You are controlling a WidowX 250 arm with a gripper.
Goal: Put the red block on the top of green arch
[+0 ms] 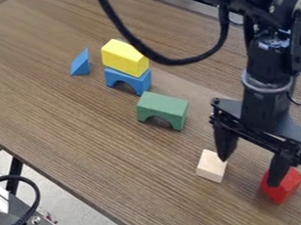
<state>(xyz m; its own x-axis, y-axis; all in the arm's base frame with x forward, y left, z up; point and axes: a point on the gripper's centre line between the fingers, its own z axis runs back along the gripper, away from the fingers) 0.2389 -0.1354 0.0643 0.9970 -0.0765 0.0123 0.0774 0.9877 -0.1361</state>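
Red block (pixel 288 186) by one tip, fingers (pixel 280 167) apart

Your tool (pixel 250 169) hangs over the desk (pixel 104 152), fingers apart, one in front of the red block (pixel 288 184); you see the green arch (pixel 163 106) farther left.
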